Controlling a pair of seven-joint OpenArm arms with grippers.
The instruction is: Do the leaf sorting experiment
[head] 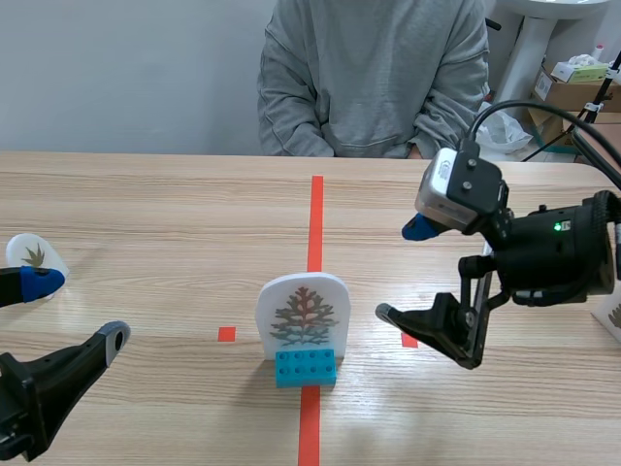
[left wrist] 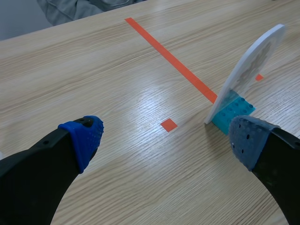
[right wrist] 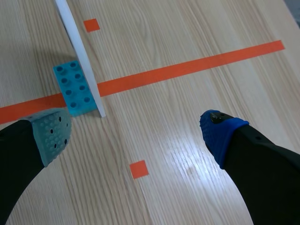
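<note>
Behind left fingers (head: 41, 282), small leaf card (head: 32, 253) partly hidden.

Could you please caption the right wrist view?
Open right end effector near an upright white card on a turquoise studded brick.

The turquoise brick (head: 306, 368) looks like smooth moulded plastic, studded on top. The white leaf card (head: 303, 311) standing in it is a stiff, smooth, matt sheet with a printed leaf. Under the brick, the table (head: 146, 214) is pale wood grain with a soft sheen. To either side of the brick, the left gripper (left wrist: 166, 140) and right gripper (right wrist: 136, 131) have matt black fingers with dimpled, rubbery pads (left wrist: 86, 138). Beyond the brick, a person's sweatshirt (head: 374, 78) is soft grey cloth.
</note>
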